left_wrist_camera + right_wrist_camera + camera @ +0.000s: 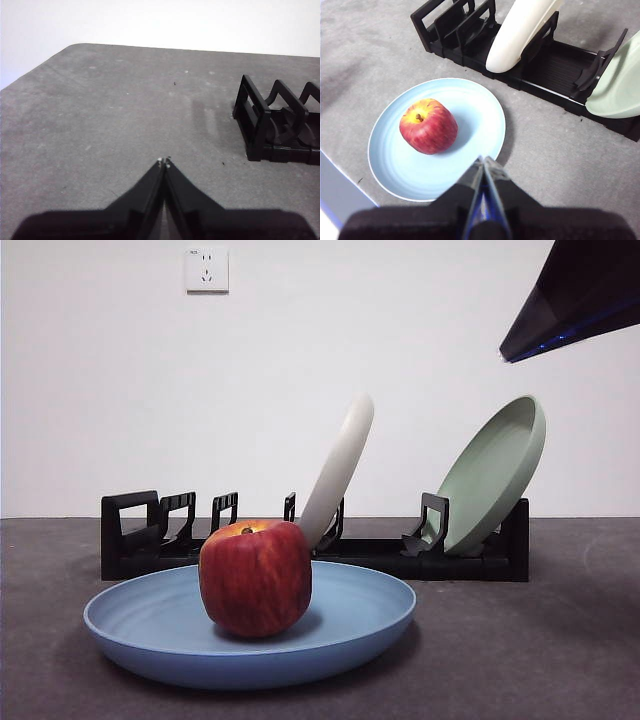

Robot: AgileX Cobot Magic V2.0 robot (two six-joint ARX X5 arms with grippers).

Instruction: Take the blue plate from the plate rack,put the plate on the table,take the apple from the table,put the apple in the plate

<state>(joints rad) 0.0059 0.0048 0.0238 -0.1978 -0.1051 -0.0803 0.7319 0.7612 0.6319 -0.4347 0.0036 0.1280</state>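
Observation:
The blue plate (250, 635) (436, 137) lies flat on the dark grey table (560, 640), in front of the black plate rack (310, 545) (540, 60). The red apple (255, 577) (428, 125) sits upright in the plate, stem up. My right gripper (483, 160) hovers high, off to the right of the blue plate, shut and holding nothing; it appears as a dark tip (580, 300) at the top right in the front view. My left gripper (164, 161) is shut over bare table near the handle end of the plate rack (277, 127).
A cream-white plate (338, 472) (520, 30) leans in the rack's middle slot and a sage-green plate (492, 475) (617, 85) leans at its right end. A wall socket (206, 270) is on the white wall behind.

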